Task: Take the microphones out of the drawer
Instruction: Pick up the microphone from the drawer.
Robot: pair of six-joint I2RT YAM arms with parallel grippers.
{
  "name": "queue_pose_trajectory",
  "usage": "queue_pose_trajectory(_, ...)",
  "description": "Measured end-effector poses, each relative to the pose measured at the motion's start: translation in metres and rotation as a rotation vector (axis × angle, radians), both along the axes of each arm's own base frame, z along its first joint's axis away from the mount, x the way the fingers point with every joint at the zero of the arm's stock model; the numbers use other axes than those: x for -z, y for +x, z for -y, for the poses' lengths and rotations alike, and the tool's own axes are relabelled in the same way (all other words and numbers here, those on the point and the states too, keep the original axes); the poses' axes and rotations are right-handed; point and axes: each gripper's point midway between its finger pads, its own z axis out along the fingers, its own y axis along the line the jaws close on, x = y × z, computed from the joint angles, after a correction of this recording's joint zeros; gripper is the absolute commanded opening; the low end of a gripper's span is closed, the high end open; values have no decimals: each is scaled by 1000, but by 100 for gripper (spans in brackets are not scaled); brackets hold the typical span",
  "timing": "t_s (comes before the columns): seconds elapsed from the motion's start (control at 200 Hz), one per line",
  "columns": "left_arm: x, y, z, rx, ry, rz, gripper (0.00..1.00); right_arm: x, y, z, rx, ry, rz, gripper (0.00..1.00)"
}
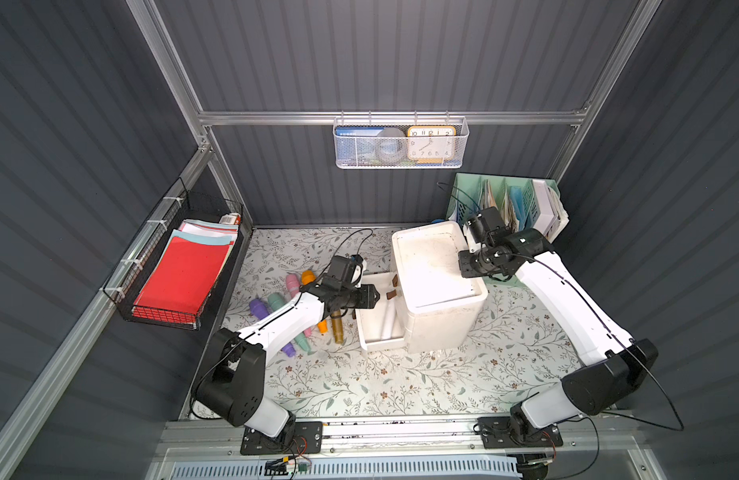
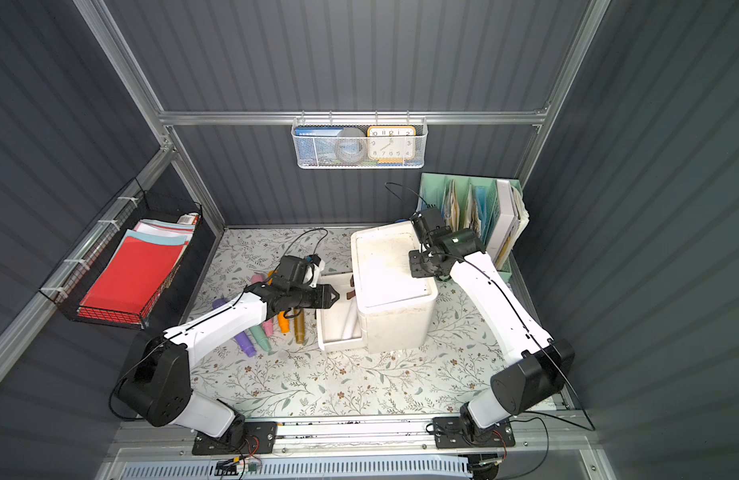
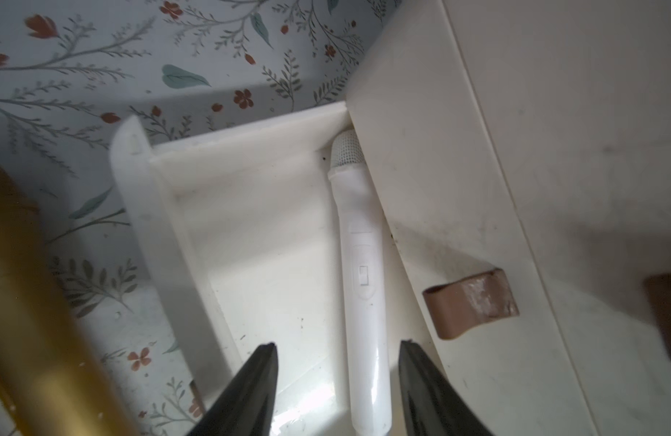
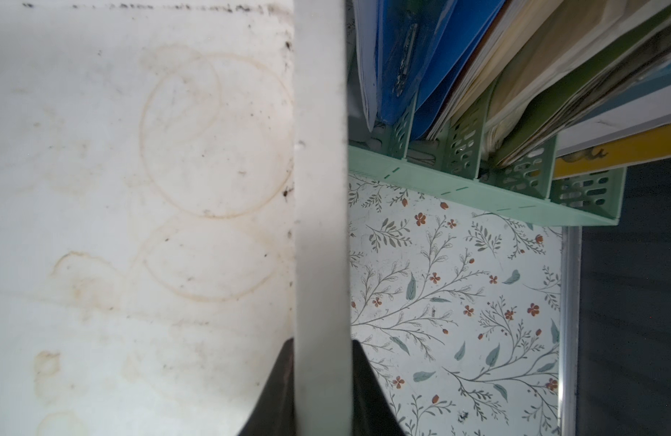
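A white microphone lies lengthwise in the pulled-out white drawer, close against the drawer unit. Both top views show the microphone in the drawer. My left gripper hovers open over the drawer. Its jaws stand on either side of the microphone's handle end without touching it. My right gripper is shut on the raised rim of the drawer unit's top.
Several coloured microphones, among them gold, orange and purple, lie on the floral table left of the drawer. Brown handles stick out of the unit's front. A green file rack stands behind it. Wire baskets hang on the walls.
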Motion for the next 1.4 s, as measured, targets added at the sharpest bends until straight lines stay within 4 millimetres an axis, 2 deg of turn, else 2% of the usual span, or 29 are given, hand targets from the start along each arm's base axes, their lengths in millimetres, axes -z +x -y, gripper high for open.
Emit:
queue_pose_trajectory(0.185, 23, -7, 11, 33, 33, -45, 56, 0, 0, 0, -1, -2, 1, 0)
queue_pose_trajectory(0.5, 49, -14, 29, 72, 76, -73, 55, 0, 0, 0, -1, -2, 1, 0)
queue_pose_trajectory(0.625, 58, -13, 40, 83, 107, -70, 55, 0, 0, 0, -1, -3, 1, 0)
queue_pose_trajectory(0.82, 75, -13, 45, 68, 159, -82, 55, 0, 0, 0, -1, -3, 2, 0)
queue_pose_trajectory(1.02, 83, -7, 43, 23, 227, -75, 55, 0, 0, 0, -1, -3, 1, 0)
queue_pose_trajectory(1.18, 90, -4, 33, -33, 297, -75, 54, 0, 0, 0, -1, -3, 1, 0)
queue_pose_trajectory(1.401, 89, 1, 26, -90, 347, -64, 49, 0, 0, 0, -1, -3, 1, 0)
